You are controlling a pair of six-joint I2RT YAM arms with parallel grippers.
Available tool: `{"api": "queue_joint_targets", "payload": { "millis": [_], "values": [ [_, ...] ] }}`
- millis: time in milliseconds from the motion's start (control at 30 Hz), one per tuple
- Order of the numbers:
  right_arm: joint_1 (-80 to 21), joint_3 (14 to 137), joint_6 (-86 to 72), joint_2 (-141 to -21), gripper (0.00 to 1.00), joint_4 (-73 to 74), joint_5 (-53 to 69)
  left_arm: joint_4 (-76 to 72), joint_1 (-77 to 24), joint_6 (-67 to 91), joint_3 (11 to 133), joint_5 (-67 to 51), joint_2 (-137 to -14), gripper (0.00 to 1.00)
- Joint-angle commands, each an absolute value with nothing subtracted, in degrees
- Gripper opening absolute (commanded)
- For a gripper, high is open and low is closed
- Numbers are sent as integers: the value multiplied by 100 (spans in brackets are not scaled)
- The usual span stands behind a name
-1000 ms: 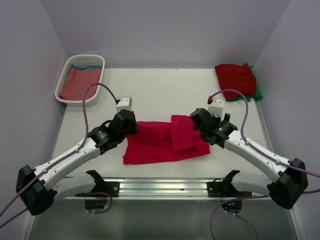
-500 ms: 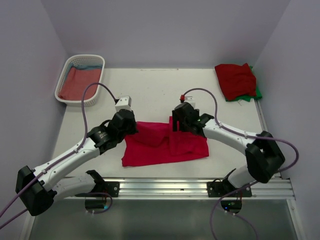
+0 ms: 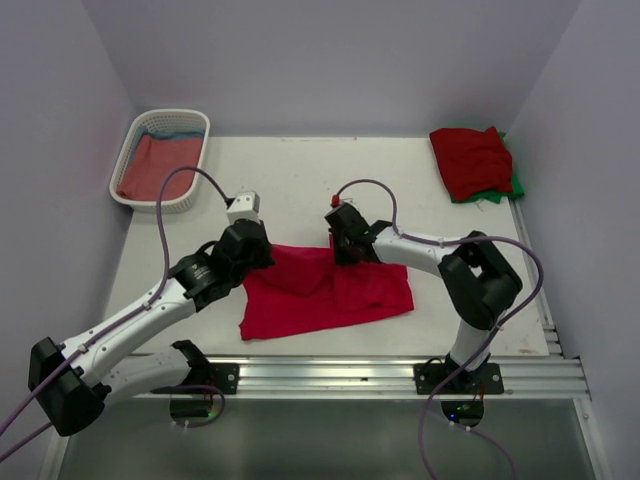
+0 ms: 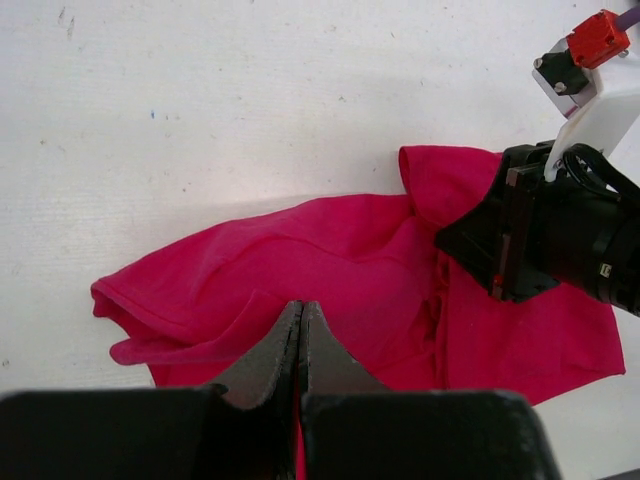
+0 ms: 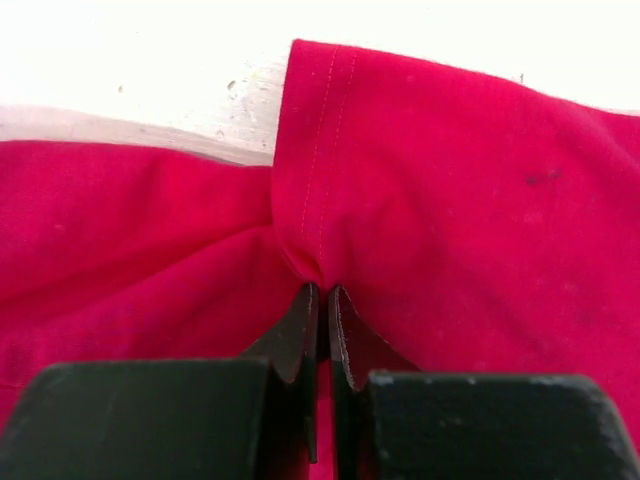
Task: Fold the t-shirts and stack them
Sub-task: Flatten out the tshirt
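A bright crimson t-shirt [image 3: 325, 292] lies crumpled on the white table [image 3: 300, 180], between the arms. My left gripper [image 3: 262, 256] is well above the shirt's upper left corner. Its fingers [image 4: 300, 308] are pressed together, with nothing between them. My right gripper [image 3: 345, 250] is at the shirt's upper middle edge, shut on a bunched fold [image 5: 310, 255] with a stitched hem. The left wrist view shows the right gripper's black body [image 4: 540, 235] resting on the cloth. A darker red t-shirt [image 3: 470, 158] lies on a green one [image 3: 516, 186] at the back right.
A white slatted basket [image 3: 135, 135] stands at the back left, holding a dusty-red t-shirt [image 3: 150, 165] and a blue one [image 3: 175, 130]. Purple-grey walls close in the table on three sides. A metal rail [image 3: 320, 375] runs along the near edge.
My right gripper swung left across the shirt to its upper middle edge and closed on a fold. The flap still lies folded over on the shirt. The shirt's left side slid slightly left and nearer.
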State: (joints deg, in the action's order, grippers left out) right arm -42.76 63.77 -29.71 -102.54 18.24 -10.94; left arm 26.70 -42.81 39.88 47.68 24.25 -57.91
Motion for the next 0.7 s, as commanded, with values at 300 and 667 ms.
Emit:
{"api": "queue_joint_targets", "payload": {
  "millis": [300, 667],
  "values": [
    [-3773, 5741, -3261, -8360, 0, 2926, -3303, 2742, -4236, 3999, 4825, 2716, -5590, 0],
    [-2602, 5221, -3709, -6777, 70, 4561, -5432, 3278, -4184, 3867, 5071, 3120, -5327, 0]
  ]
}}
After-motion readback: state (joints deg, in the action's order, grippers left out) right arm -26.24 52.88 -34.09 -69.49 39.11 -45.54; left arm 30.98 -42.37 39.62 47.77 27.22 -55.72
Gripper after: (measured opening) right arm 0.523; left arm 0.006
